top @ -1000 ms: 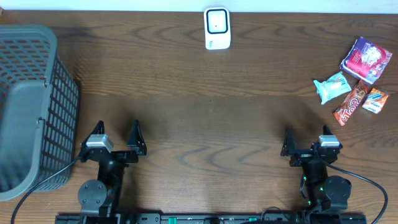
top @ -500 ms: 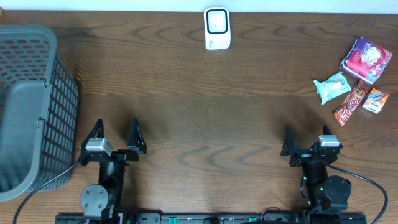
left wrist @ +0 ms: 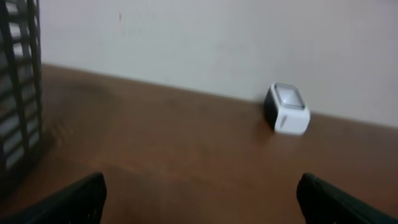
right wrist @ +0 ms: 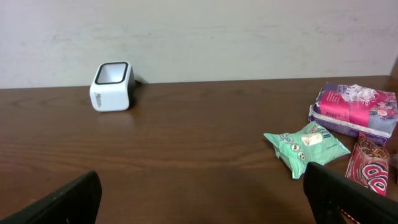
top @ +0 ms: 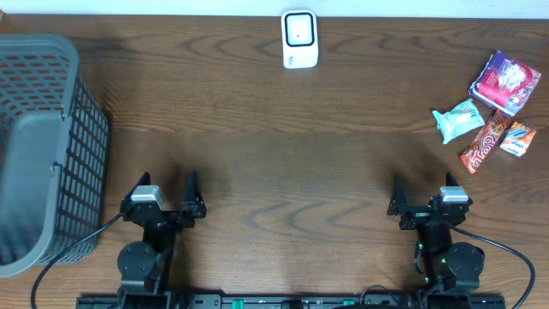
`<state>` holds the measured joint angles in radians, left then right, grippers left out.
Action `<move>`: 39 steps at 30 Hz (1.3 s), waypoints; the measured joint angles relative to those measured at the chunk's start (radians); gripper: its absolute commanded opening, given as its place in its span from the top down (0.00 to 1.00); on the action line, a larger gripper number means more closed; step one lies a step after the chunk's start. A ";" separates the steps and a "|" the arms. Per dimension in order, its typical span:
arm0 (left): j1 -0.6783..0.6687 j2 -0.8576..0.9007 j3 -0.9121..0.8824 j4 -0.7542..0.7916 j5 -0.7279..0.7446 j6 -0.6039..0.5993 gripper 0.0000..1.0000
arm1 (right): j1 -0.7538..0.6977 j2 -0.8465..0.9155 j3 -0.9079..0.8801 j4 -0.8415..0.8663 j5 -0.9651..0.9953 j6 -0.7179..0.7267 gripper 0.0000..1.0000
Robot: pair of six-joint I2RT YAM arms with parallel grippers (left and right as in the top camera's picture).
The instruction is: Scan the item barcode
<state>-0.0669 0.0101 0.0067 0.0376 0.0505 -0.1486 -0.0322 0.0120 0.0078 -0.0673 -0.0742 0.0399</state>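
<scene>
The white barcode scanner [top: 299, 39] stands at the table's far edge; the left wrist view shows it blurred [left wrist: 286, 110], the right wrist view sharp [right wrist: 112, 86]. Several snack items lie at the far right: a purple-red pack [top: 505, 81], a mint-green pack [top: 457, 120], a red bar [top: 484, 142] and a small orange pack [top: 518, 138]. No barcode shows on any of them. My left gripper [top: 167, 184] stands open and holds nothing near the front left. My right gripper [top: 422, 184] is open too, well short of the green pack [right wrist: 306, 145].
A tall grey mesh basket [top: 43, 146] fills the left side, close beside the left arm; its wall [left wrist: 18, 87] shows at the left of the left wrist view. A pale wall runs behind the table's far edge.
The left arm's wrist has turned a little to the right, and its camera view is blurred. The right arm and the items have not moved.
</scene>
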 measured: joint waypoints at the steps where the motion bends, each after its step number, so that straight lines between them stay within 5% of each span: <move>1: 0.000 0.000 0.000 -0.029 0.000 0.006 0.02 | 0.000 0.000 0.000 0.000 0.000 0.000 0.01; 20: 0.013 0.000 0.005 -0.060 0.002 0.170 0.02 | 0.000 0.000 0.000 0.000 0.000 0.000 0.01; 39: 0.039 0.000 0.006 -0.062 -0.005 0.180 0.02 | 0.000 0.000 0.000 0.000 0.000 0.000 0.01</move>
<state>-0.0277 0.0101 0.0128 -0.0242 0.0460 0.0315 -0.0322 0.0120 0.0074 -0.0673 -0.0742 0.0399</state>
